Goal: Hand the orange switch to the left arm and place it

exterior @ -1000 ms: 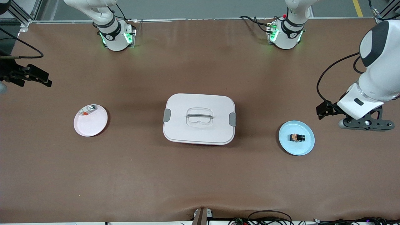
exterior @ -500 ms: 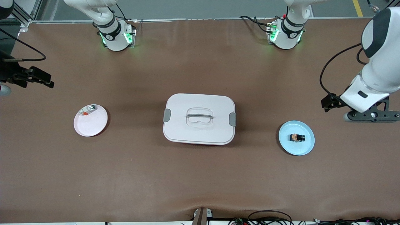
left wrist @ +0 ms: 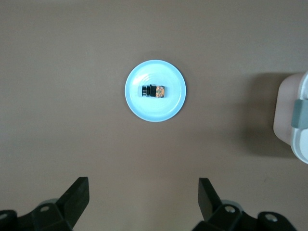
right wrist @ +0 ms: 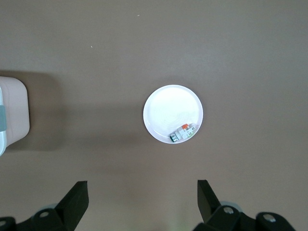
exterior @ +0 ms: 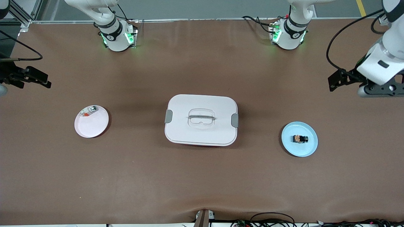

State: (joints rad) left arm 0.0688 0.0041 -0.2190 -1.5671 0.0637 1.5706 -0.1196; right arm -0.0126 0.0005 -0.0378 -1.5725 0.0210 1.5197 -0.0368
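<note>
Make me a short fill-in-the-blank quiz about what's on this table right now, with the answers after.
1. The orange switch lies on the ____ plate.
2. The box sits on the table between the two ____.
3. The left hand has its fingers ____.
4. The pink plate lies toward the ____ arm's end of the table.

Missing words: pink; plates; open; right

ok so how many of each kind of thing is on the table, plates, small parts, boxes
plates: 2, a blue plate and a pink plate
small parts: 2, the orange switch on the pink one, a black-and-tan piece on the blue one
boxes: 1, the white box
total: 5
</note>
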